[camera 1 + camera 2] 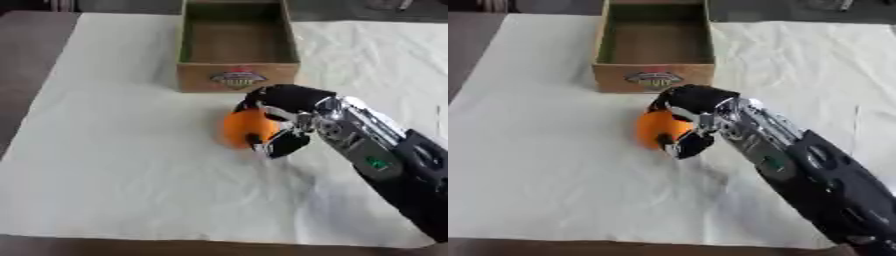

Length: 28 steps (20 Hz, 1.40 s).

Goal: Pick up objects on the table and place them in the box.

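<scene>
Now right robot hand (284, 122) curled round orange ball (243, 129); box (236, 76) just beyond, directly ahead on tabletop (114, 165).

The right robot hand (686, 122) curls round an orange ball (656, 131) at frame centre. A wooden box (654, 76) stands above it, on the white-covered surface (535, 165).

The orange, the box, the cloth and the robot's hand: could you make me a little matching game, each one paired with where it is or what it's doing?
Things:
1. orange
2. box
3. cloth
4. right hand

States:
A. spread over the table
B. curled round a fruit
C. held, just short of the box
D. open on top, nothing seen inside

Pairs: 1-C, 2-D, 3-A, 4-B
</scene>
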Tool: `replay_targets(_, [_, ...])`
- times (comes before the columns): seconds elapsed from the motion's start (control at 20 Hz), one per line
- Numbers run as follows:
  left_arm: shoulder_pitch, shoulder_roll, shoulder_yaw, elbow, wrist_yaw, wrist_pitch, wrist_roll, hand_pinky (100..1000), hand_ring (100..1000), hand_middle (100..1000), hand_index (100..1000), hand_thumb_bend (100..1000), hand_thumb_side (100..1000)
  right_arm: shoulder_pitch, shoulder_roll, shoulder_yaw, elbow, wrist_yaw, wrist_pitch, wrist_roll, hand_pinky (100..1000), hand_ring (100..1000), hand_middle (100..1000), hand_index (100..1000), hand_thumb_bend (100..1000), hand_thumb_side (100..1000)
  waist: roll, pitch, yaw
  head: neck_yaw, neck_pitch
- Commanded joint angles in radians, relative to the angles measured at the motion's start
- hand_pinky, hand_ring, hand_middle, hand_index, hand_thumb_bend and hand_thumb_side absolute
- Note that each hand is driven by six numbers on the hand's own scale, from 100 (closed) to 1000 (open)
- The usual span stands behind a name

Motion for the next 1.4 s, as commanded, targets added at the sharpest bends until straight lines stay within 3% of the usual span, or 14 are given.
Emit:
replay_targets(0.05, [-0.011,0.009,0.008,-0.022,0.003,0.002,-0.004,325,403,707,722,100,718,-0.019,-0.009,-0.007,-0.013,0.006,0.024,-0.05,833,784,700,721,100,114,0.002,-0.016,0.001,-0.003,-0.011])
replay_targets(0.2, [-0.011,0.009,0.008,-0.022,0.005,0.004,-0.005,325,403,708,721,100,717,-0.026,-0.005,-0.009,-0.023,0.008,0.048,-0.1,822,779,709,664,100,124,0.001,-0.019,0.0,-0.002,-0.01])
replay_targets(0.55, [-0.01,0.013,0.007,-0.022,0.009,0.008,-0.01,321,403,708,721,100,715,-0.054,-0.003,-0.029,-0.078,-0.005,0.085,-0.174,802,761,666,629,100,100,0.001,-0.03,-0.007,0.002,-0.012])
replay_targets(0.85, [-0.007,0.014,0.007,-0.022,0.013,0.011,-0.01,319,404,708,720,100,715,-0.103,0.011,-0.073,-0.138,-0.024,0.12,-0.209,794,751,642,614,100,100,0.003,-0.039,-0.012,0.005,-0.012])
replay_targets(0.9, [-0.007,0.015,0.007,-0.022,0.014,0.011,-0.01,318,404,708,719,100,718,-0.115,0.014,-0.082,-0.144,-0.021,0.125,-0.218,787,743,630,601,100,133,0.004,-0.041,-0.012,0.005,-0.011])
replay_targets(1.0, [-0.006,0.014,0.006,-0.022,0.016,0.011,-0.009,317,404,708,718,100,715,-0.142,0.024,-0.097,-0.151,-0.013,0.135,-0.238,780,738,623,595,100,100,0.005,-0.043,-0.011,0.004,-0.011])
replay_targets(1.2, [-0.006,0.013,0.006,-0.022,0.018,0.011,-0.009,316,404,708,718,100,713,-0.202,0.055,-0.124,-0.146,0.002,0.152,-0.281,764,732,614,583,100,100,0.007,-0.044,-0.01,-0.001,-0.008])
replay_targets(1.4, [-0.008,0.01,0.004,-0.022,0.021,0.009,-0.01,315,403,707,718,100,713,-0.266,0.105,-0.142,-0.081,0.045,0.165,-0.327,765,734,617,586,100,100,0.012,-0.041,-0.004,-0.016,-0.007])
